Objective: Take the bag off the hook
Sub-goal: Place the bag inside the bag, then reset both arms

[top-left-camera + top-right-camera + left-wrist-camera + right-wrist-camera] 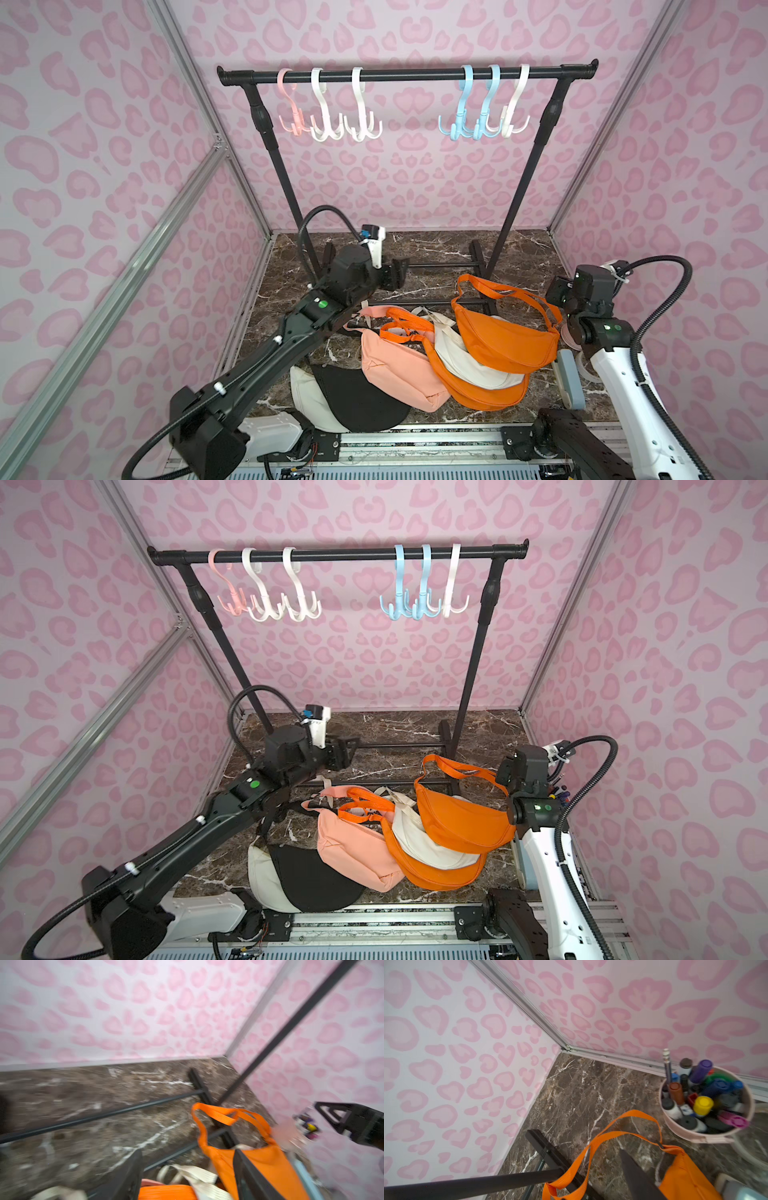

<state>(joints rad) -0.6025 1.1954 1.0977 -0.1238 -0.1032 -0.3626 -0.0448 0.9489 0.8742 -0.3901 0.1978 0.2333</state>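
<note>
The marble table (432, 249) carries everything; along its back edge stands the black rack (407, 75), and no bag hangs from its rail. A heap of bags (395, 370) lies across the middle toward the front edge; topmost, toward the right edge, is the orange bag (503, 338), which I take to be the task's thing, already down from its hook and resting on the others.

The left gripper (400, 272) hangs well above the rack's base, near the middle of the table; its wrist view shows the fingers spread with nothing between them, so it is released and empty. The right gripper (557, 291) sits by the right edge just beside the bag's end; only one finger (635, 1174) shows clearly, but it is part open. A cup of markers (691, 1136) stands close by by the right edge.

The six hooks, such as the blue hook (464, 104), are all bare; the orange strap (593, 1147) loops across the rack's foot (544, 1147).

The step in hand looks like letting go and backing out; to do it well, lift each gripper straight up before pulling back, so no finger catches the strap loop and drags the bag or tips the rack; keep the right arm wide of the cup.
</note>
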